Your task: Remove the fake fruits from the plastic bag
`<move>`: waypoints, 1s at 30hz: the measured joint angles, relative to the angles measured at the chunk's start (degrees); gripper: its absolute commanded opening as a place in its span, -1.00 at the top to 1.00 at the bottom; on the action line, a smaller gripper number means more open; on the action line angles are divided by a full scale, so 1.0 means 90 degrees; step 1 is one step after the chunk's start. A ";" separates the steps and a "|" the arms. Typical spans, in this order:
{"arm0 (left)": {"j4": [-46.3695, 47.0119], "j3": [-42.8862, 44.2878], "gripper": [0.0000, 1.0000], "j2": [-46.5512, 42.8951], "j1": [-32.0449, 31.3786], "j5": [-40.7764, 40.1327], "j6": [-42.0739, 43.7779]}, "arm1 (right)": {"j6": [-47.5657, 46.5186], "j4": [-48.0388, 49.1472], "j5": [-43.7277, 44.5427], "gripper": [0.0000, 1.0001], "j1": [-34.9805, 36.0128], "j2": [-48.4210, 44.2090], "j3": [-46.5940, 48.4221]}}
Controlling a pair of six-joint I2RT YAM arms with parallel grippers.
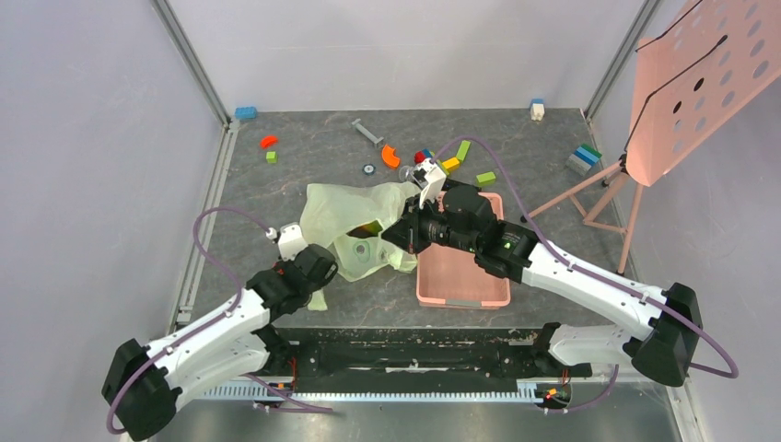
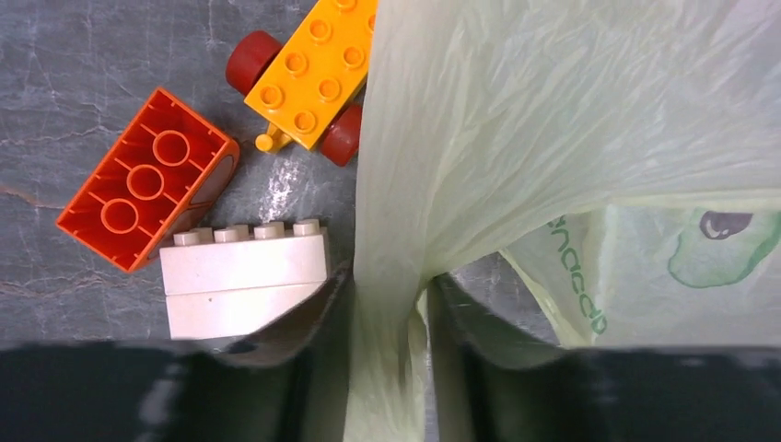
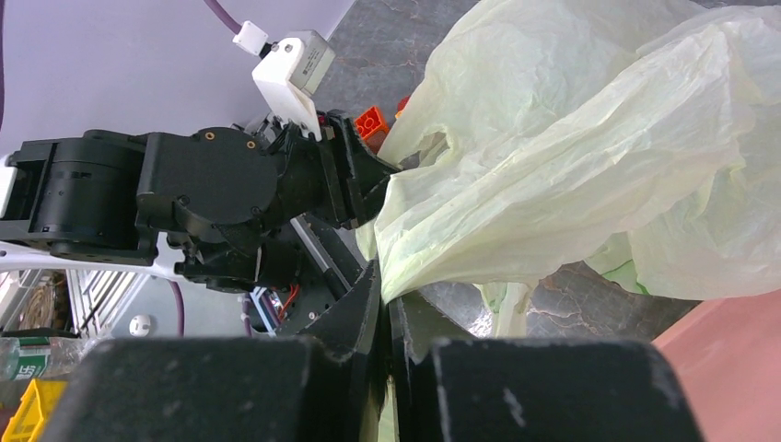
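Observation:
The pale green plastic bag (image 1: 355, 221) lies crumpled on the grey table, left of the pink basket. My left gripper (image 1: 324, 273) is closing on a bunched fold of the bag (image 2: 516, 120) at its near left corner; the fold runs between the fingers (image 2: 387, 285). My right gripper (image 1: 402, 232) is shut on the bag's right edge (image 3: 571, 157), pinching the film at the fingertips (image 3: 387, 285). A small orange-green patch (image 1: 369, 226) shows at the bag's middle; I cannot tell what it is. The fake fruits are otherwise hidden.
The pink basket (image 1: 460, 267) sits under my right arm. An orange block (image 2: 143, 180), a white block (image 2: 244, 276) and a yellow wheeled block (image 2: 308, 74) lie beside the bag. Several coloured blocks (image 1: 391, 157) lie at the back. A pink perforated stand (image 1: 691, 83) stands at the right.

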 measured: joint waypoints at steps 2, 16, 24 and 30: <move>-0.0007 0.0019 0.68 -0.0090 0.0000 0.0007 0.0046 | -0.0002 0.0000 0.0012 0.86 0.0000 0.0000 0.0000; -0.0185 0.3203 0.79 -0.0721 0.0015 -0.0121 0.1566 | -0.0459 -0.0437 0.0155 0.71 -0.0488 0.0000 -0.0044; -0.0010 0.4456 0.84 0.0146 0.0073 0.0389 0.2710 | -0.1054 -0.1545 0.0809 -0.25 -0.0680 0.0000 0.0287; 0.0117 0.4333 0.84 0.0274 0.0087 0.0947 0.3072 | -0.1770 -0.2448 0.1474 -0.36 -0.0680 0.0000 0.1498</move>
